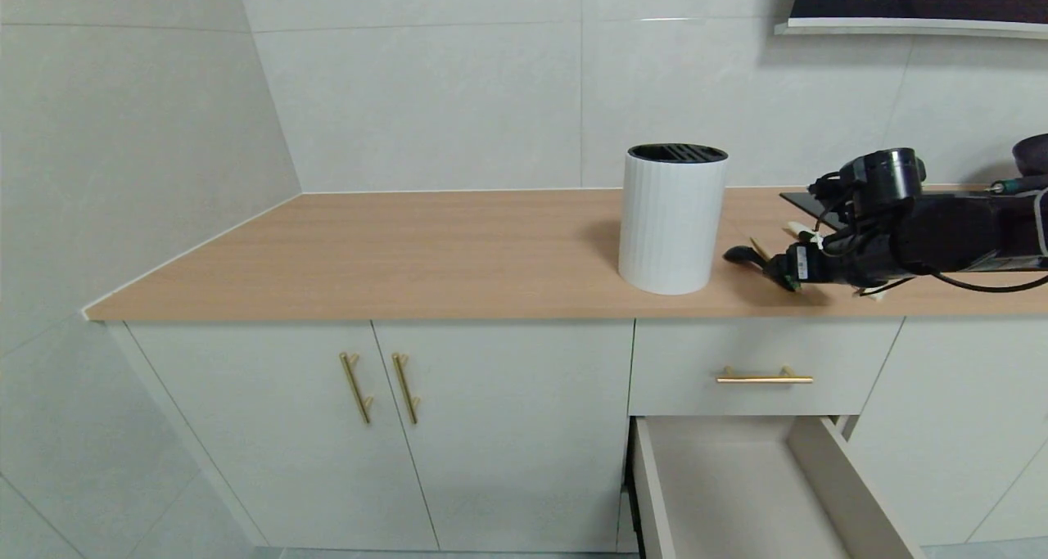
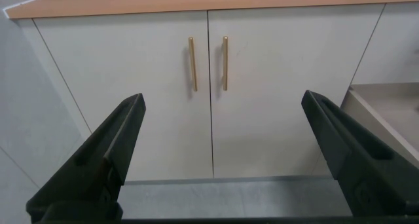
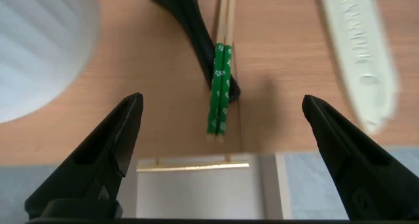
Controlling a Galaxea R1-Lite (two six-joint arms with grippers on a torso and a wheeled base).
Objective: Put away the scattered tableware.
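Hovering over the desk, the right claw was seen spread wide above a pair of chopsticks with green ends, nothing pinched. The chopsticks were laid flat near the desk's front edge, against a black spoon. A pale utensil was noted a little apart; a white ribbed holder stood upright close by. The left claw was held spread and empty, low before cabinet doors. A drawer under the desk was found open
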